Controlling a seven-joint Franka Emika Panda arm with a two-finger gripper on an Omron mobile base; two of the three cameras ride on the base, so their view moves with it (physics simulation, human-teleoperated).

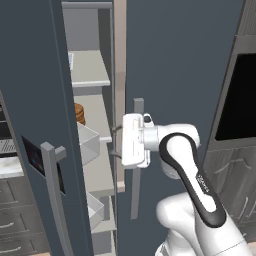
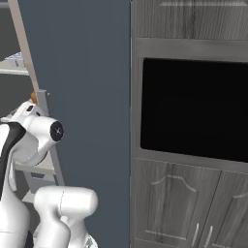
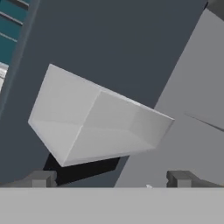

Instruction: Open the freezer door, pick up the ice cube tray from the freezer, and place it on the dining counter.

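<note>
No text, brand, number or sign can be read in these views. A small grey marking runs along the black forearm cover (image 1: 203, 183) of the robot arm in the left base view, too small and blurred to make out. The dark panel (image 1: 36, 158) on the freezer door (image 1: 30, 100) shows no legible characters.

The freezer (image 1: 95, 100) stands open and has pale grey shelves, one above another; the top shelf (image 1: 89, 70) carries the ice cube tray (image 1: 71, 61), a small pale thing at its left edge, half hidden by the freezer door (image 1: 30, 100); on the next shelf (image 1: 97, 117) down sits a stack of round brown discs (image 1: 79, 113); white bins (image 1: 89, 144) hang on the inside of that door, close beside the shelves.
</note>
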